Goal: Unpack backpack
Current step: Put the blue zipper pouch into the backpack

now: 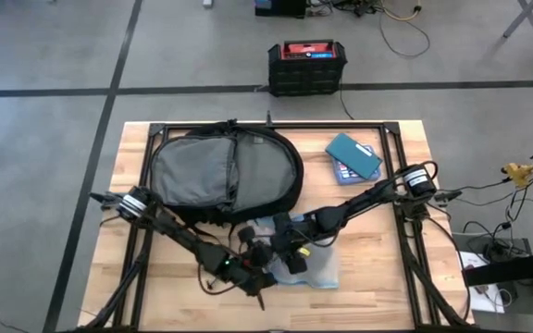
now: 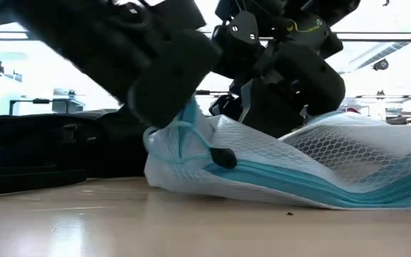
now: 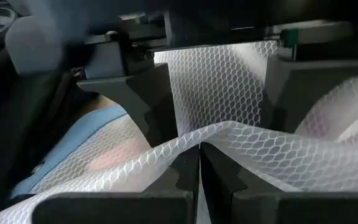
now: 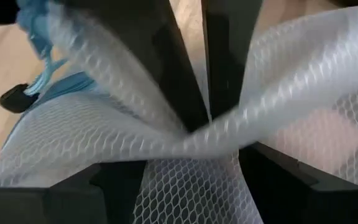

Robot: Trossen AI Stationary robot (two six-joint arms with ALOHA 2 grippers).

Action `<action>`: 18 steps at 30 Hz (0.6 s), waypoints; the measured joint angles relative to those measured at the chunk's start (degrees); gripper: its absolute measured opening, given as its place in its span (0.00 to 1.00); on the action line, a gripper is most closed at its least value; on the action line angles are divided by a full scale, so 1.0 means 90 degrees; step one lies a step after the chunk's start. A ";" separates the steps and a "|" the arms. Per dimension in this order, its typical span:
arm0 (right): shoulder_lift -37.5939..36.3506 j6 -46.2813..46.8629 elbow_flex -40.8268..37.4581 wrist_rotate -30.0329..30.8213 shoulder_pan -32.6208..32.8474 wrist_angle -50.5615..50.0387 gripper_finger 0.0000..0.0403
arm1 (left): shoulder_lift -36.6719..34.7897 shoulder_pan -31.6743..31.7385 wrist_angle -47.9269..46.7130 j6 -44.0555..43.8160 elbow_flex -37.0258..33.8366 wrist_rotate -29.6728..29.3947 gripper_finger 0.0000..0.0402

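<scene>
The black backpack lies on the table's far left part, its grey lining showing. A white mesh pouch with teal trim lies on the table near the front edge; it also shows in the low view. My left gripper is shut on a raised fold of the pouch's mesh. My right gripper faces it, open. Its fingers stand on either side of the same strip of mesh. My left gripper pinches a raised fold of the pouch's mesh wall between its two fingertips, slanting down from the near left. The mesh is drawn up into a ridge at the fingers, while the pouch's underside stays on the table. My right gripper stands around the mesh; whether it touches cannot be told.
A teal flat case lies on the table to the right of the backpack. A black crate with a red top stands on the floor beyond the far edge. Bare wood shows at the near right.
</scene>
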 joint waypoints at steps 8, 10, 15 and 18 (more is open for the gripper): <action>-0.0060 -0.0073 0.0423 0.0112 0.0157 -0.1239 0.56 | -0.0021 -0.0010 0.0131 -0.0270 -0.0172 0.0105 0.00; -0.0137 0.0162 0.0449 0.0104 0.0163 -0.1431 0.58 | -0.0022 -0.0036 0.0148 -0.0372 -0.0212 0.0116 0.00; -0.0476 0.0588 0.0417 0.0612 0.0262 -0.1919 0.64 | -0.0022 -0.0169 0.0162 -0.0438 -0.0250 0.0114 0.00; -0.0723 0.0839 0.0417 0.0883 0.0400 -0.1860 0.67 | 0.0012 -0.0177 0.0276 -0.0455 -0.0257 0.0115 0.00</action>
